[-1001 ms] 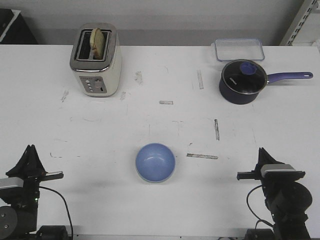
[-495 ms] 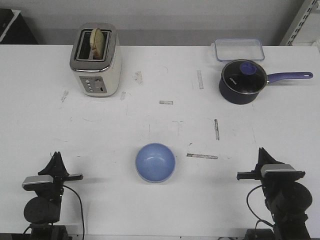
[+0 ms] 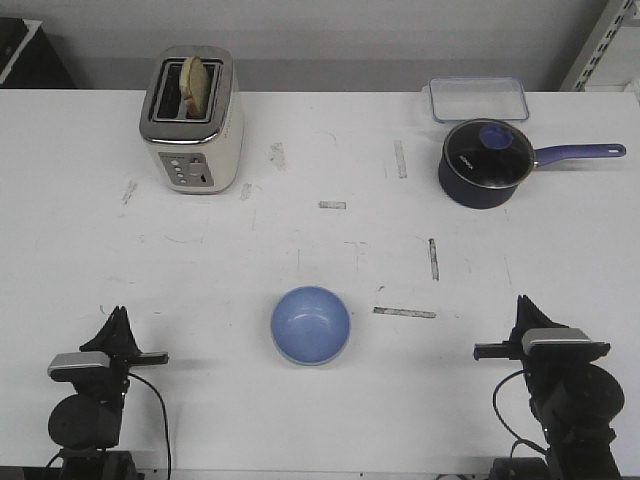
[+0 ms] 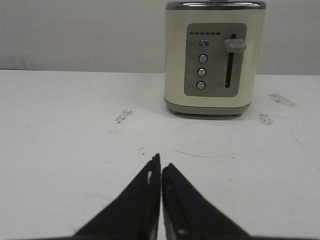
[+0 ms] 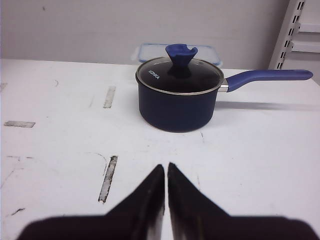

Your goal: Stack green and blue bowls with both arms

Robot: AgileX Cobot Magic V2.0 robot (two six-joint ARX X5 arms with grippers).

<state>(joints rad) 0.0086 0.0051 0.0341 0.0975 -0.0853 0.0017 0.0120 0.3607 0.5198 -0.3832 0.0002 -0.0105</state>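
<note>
The pale blue bowl [image 3: 311,324] sits upright on the white table [image 3: 320,250], near the front middle. No green bowl shows in any view. My left gripper [image 3: 118,318] rests at the front left, well left of the bowl; its jaws are shut and empty, also seen in the left wrist view [image 4: 161,161]. My right gripper [image 3: 522,305] rests at the front right, well right of the bowl, shut and empty, also seen in the right wrist view [image 5: 166,167]. Neither wrist view shows a bowl.
A cream toaster [image 3: 192,120] with bread in it stands at the back left, also in the left wrist view [image 4: 215,57]. A dark blue lidded saucepan [image 3: 485,163] with its long handle to the right, and a clear container [image 3: 478,99] behind it, stand at the back right.
My left arm has moved right from the table's left edge and settled with its tip pointing forward. The right arm and the blue bowl have not moved.
</note>
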